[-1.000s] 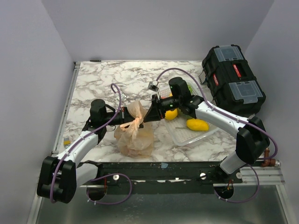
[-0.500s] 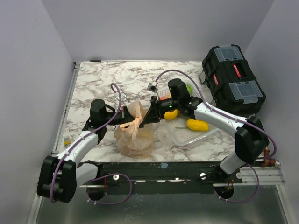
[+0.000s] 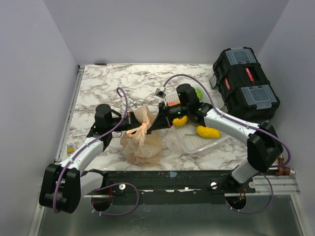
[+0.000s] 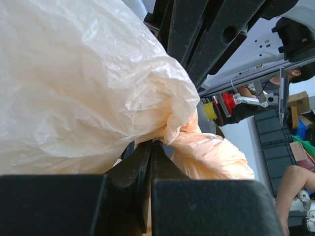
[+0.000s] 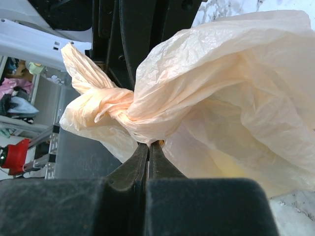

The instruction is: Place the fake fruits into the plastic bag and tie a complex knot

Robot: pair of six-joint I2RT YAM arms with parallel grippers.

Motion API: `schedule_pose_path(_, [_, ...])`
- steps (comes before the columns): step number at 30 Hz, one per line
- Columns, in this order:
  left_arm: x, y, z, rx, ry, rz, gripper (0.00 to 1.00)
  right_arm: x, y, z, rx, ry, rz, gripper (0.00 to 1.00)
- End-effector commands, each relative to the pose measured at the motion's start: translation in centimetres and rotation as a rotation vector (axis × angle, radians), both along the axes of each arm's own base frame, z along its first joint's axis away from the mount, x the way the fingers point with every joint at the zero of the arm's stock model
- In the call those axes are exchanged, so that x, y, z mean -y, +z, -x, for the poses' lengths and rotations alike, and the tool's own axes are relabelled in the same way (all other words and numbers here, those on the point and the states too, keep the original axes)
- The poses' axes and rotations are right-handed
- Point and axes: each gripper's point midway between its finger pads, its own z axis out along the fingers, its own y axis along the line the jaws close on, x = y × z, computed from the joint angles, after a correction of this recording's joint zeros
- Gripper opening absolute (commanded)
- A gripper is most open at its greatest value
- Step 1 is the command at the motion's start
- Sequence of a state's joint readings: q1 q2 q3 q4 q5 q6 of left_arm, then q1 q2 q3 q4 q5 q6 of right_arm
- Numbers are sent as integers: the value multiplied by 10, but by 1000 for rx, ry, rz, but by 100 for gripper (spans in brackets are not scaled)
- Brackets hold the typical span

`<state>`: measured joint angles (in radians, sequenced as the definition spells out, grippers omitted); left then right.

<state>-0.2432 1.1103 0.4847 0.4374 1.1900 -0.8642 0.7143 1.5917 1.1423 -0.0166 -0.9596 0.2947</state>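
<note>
The pale-orange plastic bag [image 3: 141, 145] stands on the marble table [image 3: 113, 83], bulging with fruit inside. Its handle strips are twisted into a knot [image 3: 142, 129] at the neck, which also shows in the right wrist view [image 5: 110, 105]. My left gripper [image 3: 134, 129] is shut on a bag strip from the left [image 4: 150, 142]. My right gripper [image 3: 150, 128] is shut on a strip from the right [image 5: 149, 143]. The two grippers face each other across the knot. Yellow fake fruits [image 3: 208, 131] lie in a clear tray [image 3: 197, 142].
A black toolbox [image 3: 246, 83] stands at the back right. A white lattice basket [image 3: 173, 100] with a green fruit [image 3: 198, 92] sits behind my right arm. The table's front edge [image 3: 167, 172] lies just below the bag.
My right gripper has moved a little left toward the knot, bringing the two grippers closer. The bag's neck has slackened slightly; the left arm has barely moved.
</note>
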Motion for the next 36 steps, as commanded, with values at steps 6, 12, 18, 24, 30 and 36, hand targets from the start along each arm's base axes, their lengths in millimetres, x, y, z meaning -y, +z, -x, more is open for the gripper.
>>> schedule_pose_path(6, [-23,6,12,116,-31,-82,35,13,-4,-3,59,-34,27,1])
schedule_pose_path(12, [-49,9,2,189,34,-141,41,16,-6,-3,74,-37,37,1])
schedule_pose_path(18, [-84,32,-6,335,104,-228,59,18,-5,-6,108,-41,55,1])
schedule_pose_path(24, [-93,53,11,412,100,-267,68,20,-11,-14,135,-77,87,1])
schedule_pose_path(30, [-87,51,9,435,143,-284,78,16,-13,-22,145,-94,95,1])
schedule_pose_path(36, [-66,43,4,464,124,-339,74,13,-12,-23,156,-91,97,1])
